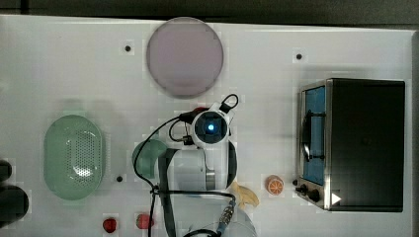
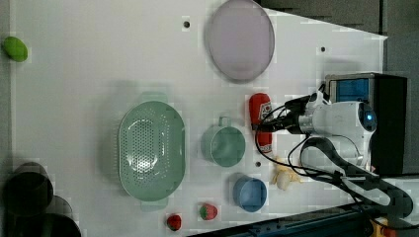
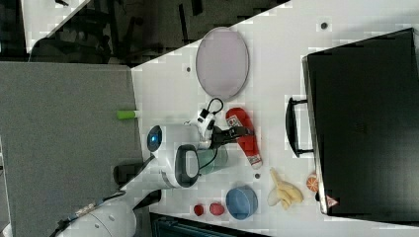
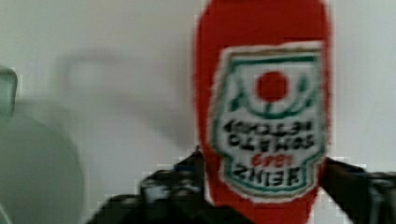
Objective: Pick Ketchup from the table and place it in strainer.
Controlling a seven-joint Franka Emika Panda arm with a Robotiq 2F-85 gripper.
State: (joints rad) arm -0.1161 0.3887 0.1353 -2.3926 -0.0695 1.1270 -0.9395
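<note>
**Hand straddling the Ketchup, grasp not yet closed**

I have the hand [image 4: 261, 186] low over the Ketchup [image 4: 261, 93], which lies flat on the tabletop [image 2: 99, 74] beside the green mug [image 2: 225, 145]. In the wrist view one dark finger [image 4: 173, 186] sits on each side of the label; the jaws look wide, flanking the bottle across its long axis without visibly pinching it. I judge closing comes next. The strainer [image 2: 152, 150] lies beyond the mug, toward the left view's left.
</note>
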